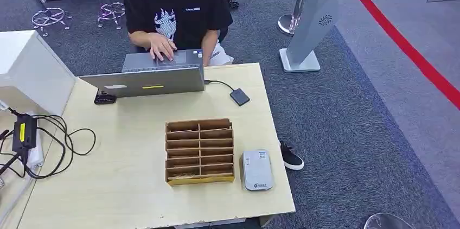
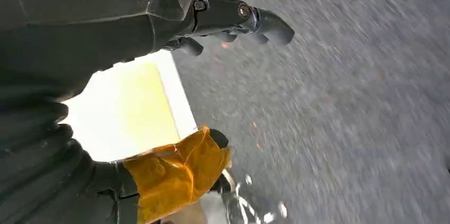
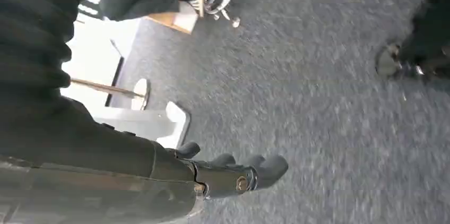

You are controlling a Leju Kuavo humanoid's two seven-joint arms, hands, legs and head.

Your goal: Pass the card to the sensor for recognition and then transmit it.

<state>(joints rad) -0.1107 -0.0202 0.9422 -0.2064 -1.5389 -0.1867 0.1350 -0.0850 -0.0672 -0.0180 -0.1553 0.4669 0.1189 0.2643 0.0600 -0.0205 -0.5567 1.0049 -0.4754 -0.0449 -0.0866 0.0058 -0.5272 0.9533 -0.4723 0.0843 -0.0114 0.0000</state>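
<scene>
The left robot hand hangs over grey carpet, fingers apart and holding nothing; its thumb wears amber tape. The right robot hand also hangs above the carpet, fingers loosely spread, nothing in them. Both are well away from the counter, where a cardboard slotted card holder stands with the grey card sensor just beside it. I cannot tell which slot holds a card. Beyond them a person types on a laptop.
</scene>
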